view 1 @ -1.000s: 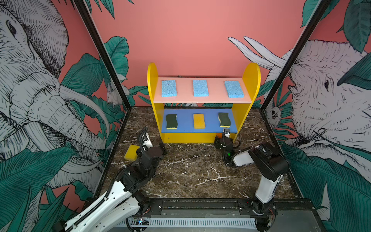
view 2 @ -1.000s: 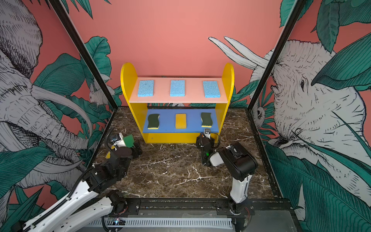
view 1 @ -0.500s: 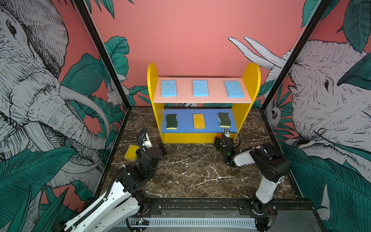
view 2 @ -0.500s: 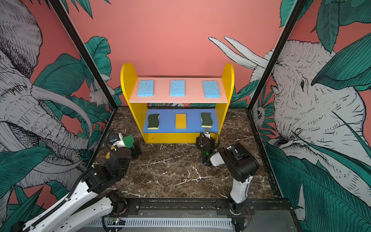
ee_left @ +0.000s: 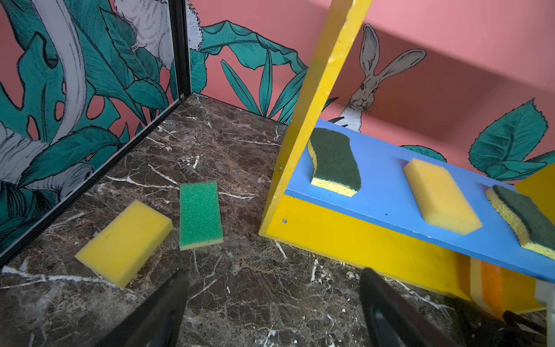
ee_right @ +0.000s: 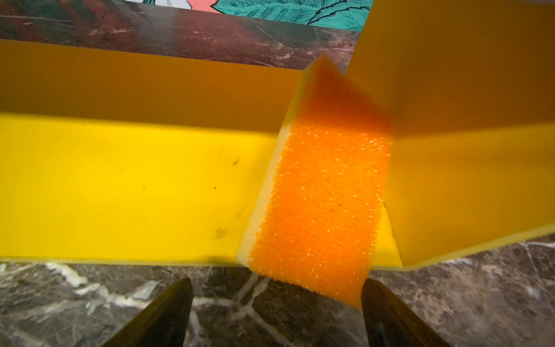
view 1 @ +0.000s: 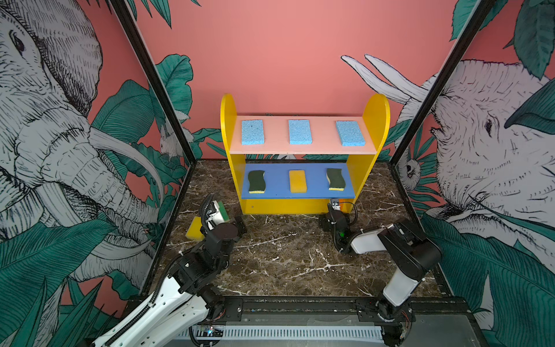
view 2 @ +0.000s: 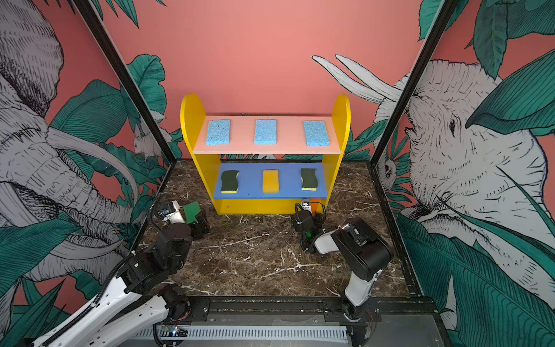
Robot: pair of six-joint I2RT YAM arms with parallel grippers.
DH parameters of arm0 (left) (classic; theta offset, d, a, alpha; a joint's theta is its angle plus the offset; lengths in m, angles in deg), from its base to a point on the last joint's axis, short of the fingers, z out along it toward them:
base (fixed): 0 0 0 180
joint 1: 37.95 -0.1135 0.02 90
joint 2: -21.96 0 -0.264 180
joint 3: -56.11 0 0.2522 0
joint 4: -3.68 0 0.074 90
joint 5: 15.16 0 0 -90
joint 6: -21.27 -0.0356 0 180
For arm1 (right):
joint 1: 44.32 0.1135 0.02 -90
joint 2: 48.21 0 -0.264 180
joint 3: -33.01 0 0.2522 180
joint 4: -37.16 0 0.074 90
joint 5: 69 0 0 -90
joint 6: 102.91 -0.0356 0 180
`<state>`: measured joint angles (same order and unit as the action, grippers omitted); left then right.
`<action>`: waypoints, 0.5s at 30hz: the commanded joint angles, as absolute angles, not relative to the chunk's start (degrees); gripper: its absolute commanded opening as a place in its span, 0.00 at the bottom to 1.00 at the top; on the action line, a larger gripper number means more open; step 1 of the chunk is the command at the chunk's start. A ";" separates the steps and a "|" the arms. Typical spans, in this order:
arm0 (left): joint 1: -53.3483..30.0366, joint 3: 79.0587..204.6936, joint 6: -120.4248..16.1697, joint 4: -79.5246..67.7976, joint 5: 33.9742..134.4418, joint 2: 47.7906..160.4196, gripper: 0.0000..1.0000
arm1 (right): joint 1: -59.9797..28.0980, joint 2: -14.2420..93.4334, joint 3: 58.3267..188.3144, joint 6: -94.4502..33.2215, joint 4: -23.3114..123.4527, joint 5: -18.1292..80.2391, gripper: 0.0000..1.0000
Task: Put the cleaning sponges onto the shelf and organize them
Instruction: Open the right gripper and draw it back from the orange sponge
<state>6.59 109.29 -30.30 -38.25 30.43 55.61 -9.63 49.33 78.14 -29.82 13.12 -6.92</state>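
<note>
The shelf stands at the back. Three light-blue sponges lie on its pink top board. Its blue middle board carries two wavy dark-green sponges and a yellow sponge. An orange sponge lies tilted on the yellow base against the right side, overhanging the front edge. My right gripper is open just in front of it, one finger close to the sponge's corner. A bright green sponge and a yellow sponge lie on the floor left of the shelf. My left gripper hovers open near them, holding nothing.
The marble floor is walled by printed panels with black corner posts. The two floor sponges lie close to the left wall. Both arm bases sit along the front rail.
My right gripper's jaws have spread wider in front of the orange sponge. The left arm and all other sponges have not moved.
</note>
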 commanded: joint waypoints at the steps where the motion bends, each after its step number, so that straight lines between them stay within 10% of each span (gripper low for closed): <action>1: 6.46 108.55 -28.98 -40.25 30.60 54.75 0.90 | -7.88 45.47 76.35 -29.51 13.83 -11.02 0.90; 15: 6.53 109.25 -28.78 -42.84 31.07 54.32 0.89 | -7.10 43.99 77.09 -26.22 13.11 -11.73 0.90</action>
<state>6.59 109.21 -29.88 -40.76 31.40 54.98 -7.24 44.52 75.91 -27.09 14.06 -11.36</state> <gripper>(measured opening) 0.892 0.902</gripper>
